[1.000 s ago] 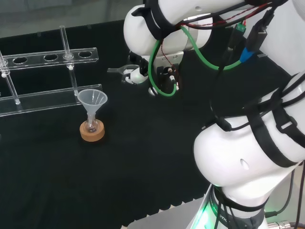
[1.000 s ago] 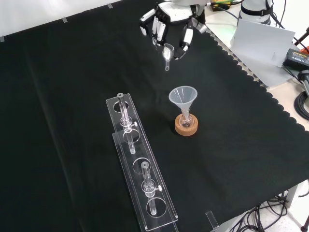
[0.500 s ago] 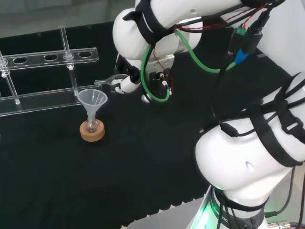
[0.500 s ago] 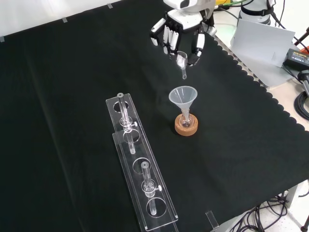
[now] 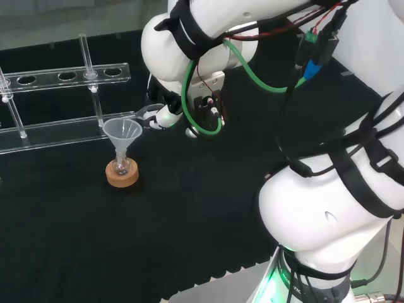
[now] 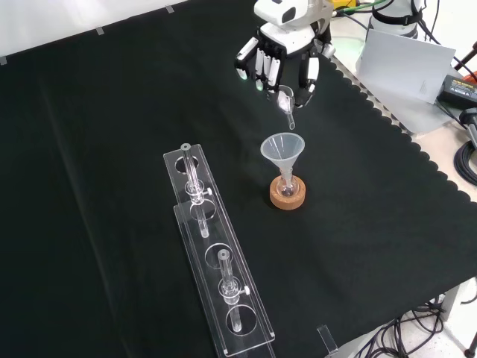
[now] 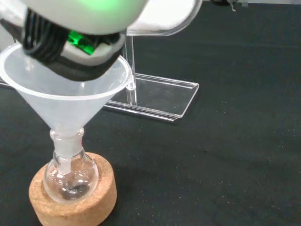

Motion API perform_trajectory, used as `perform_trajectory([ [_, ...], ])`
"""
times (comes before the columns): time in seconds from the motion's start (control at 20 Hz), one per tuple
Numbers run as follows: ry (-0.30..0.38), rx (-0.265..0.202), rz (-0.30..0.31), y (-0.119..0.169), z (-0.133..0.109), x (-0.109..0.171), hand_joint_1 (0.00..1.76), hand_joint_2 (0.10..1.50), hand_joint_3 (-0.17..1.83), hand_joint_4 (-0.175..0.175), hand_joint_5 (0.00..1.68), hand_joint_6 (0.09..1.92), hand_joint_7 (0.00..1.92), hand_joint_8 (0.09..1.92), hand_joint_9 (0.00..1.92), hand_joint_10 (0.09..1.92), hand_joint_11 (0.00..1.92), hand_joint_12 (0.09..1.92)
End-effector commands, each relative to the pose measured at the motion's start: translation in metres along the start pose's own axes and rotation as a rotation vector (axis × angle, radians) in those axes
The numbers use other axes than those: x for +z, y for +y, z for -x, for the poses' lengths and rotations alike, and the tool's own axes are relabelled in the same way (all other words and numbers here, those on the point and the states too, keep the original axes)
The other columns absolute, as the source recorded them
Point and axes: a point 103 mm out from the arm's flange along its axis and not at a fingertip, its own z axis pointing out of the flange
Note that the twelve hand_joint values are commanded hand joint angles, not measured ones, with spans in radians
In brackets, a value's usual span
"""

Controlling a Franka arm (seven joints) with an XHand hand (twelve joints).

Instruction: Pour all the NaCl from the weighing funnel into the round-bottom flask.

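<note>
Since a second ago the arm (image 5: pixel 208 38) has swung left in the head view, carrying the hand (image 6: pixel 285 58) from well clear of the funnel (image 6: pixel 282 149) to just above and beyond its far rim in the front view.

The rack (image 6: pixel 216 268) stands left of the work in the front view, untouched and well apart from the hand.

The cork stand (image 6: pixel 288 196) carries the flask (image 7: pixel 70 176), with the plastic funnel seated in its neck. The wrist view shows a little dark matter at the flask's bottom; whether it is salt cannot be told.

The hand's fingers are curled round the weighing funnel (image 6: pixel 285 105), pinching its wide upper end; the spout hangs down, its tip just above the funnel's mouth.

Judgement: the weighing funnel looks light, thin, smooth and likely fragile. The hold belongs on the wide body, leaving the spout free. The flask and funnel look top-heavy and would tip if knocked.
</note>
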Motion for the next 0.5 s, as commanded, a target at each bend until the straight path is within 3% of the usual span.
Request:
perform_trajectory([
  [0.05,-0.021,-0.007,-0.026,0.0038,0.0115,0.0007,1.14,0.68,0.49,0.175,1.50,0.15,1.68,0.11,1.39,0.11,0.36,1.41],
  [0.5,-0.076,-0.071,-0.035,0.0117,0.0145,-0.0060,1.14,0.68,0.49,0.175,1.50,0.15,1.68,0.11,1.38,0.11,0.35,1.42],
])
